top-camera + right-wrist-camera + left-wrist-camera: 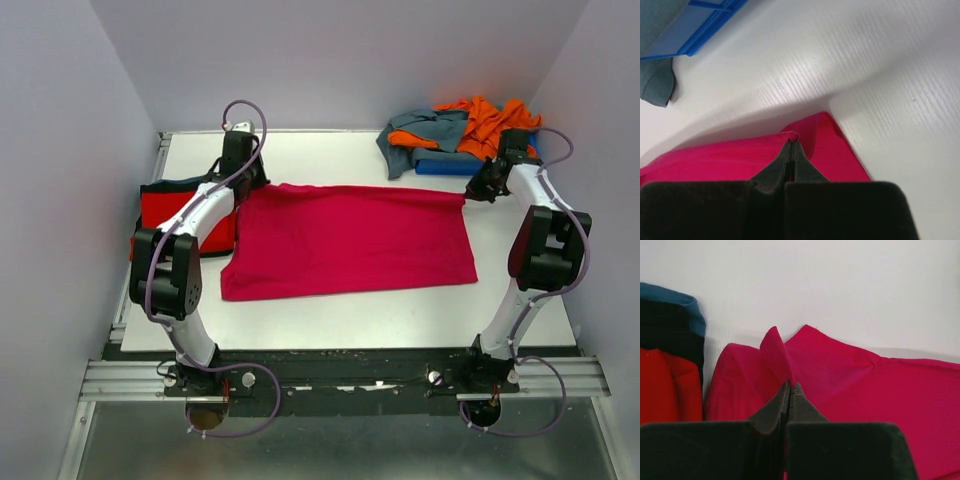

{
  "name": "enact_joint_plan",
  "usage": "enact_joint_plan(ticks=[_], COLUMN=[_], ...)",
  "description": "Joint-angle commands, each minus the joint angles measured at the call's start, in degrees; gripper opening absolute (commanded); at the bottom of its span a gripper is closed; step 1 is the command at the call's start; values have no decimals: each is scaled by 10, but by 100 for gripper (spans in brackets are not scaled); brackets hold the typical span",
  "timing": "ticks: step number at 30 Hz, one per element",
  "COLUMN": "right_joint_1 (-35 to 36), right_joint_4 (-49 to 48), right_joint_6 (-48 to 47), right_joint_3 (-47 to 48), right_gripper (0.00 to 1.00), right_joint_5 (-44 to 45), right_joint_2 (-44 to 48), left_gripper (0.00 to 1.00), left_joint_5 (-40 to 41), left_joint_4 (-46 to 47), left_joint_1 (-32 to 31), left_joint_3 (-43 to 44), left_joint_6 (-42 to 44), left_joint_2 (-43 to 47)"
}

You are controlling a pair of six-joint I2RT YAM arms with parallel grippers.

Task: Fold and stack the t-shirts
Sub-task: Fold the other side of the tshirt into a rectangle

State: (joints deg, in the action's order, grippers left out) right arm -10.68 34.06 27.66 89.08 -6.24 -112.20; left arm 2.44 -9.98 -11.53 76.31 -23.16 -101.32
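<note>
The left gripper [791,386] and right gripper [791,143] are clamping shut on far corners of the pink shirt [350,242], needing level, even pulling forward.

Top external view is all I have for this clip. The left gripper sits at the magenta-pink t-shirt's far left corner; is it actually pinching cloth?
Observer: Yes. The left wrist view shows the left gripper shut on a raised peak of the magenta-pink t-shirt.
Operator: And the right one?
Observer: The right gripper is shut on the shirt's far right corner, right at its edge.
Operator: Is that corner touching anything?
Observer: No. Bare table separates it from the blue tray.
</note>
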Motion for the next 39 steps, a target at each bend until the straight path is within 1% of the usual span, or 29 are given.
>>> enact_joint_plan(ticks=[1, 5, 10, 18, 29, 39], right_joint_1=[-7, -7, -8, -9, -13, -19], right_joint_4=[-17, -29, -44, -58, -64, -80], right_joint_6=[13, 20, 30, 49, 61, 71], right_joint_3=[-29, -49, -66, -94, -115, -154], right_gripper=[1, 1, 1, 1, 1, 1], right_joint_5=[30, 26, 16, 35, 55, 40], right_joint_2=[31, 40, 50, 70, 98, 107], left_gripper=[0, 0, 0, 0, 0, 0], left_joint_5=[38, 48, 79, 107, 153, 180], left_joint_4=[6, 2, -21, -28, -42, -66], left_joint_1=[-5, -5, -5, -10, -49, -65], left_joint_3=[-8, -24, -41, -83, -129, -181], left_joint_6=[-5, -3, -7, -26, -52, -77], left_joint_2=[42, 65, 96, 130, 166, 200])
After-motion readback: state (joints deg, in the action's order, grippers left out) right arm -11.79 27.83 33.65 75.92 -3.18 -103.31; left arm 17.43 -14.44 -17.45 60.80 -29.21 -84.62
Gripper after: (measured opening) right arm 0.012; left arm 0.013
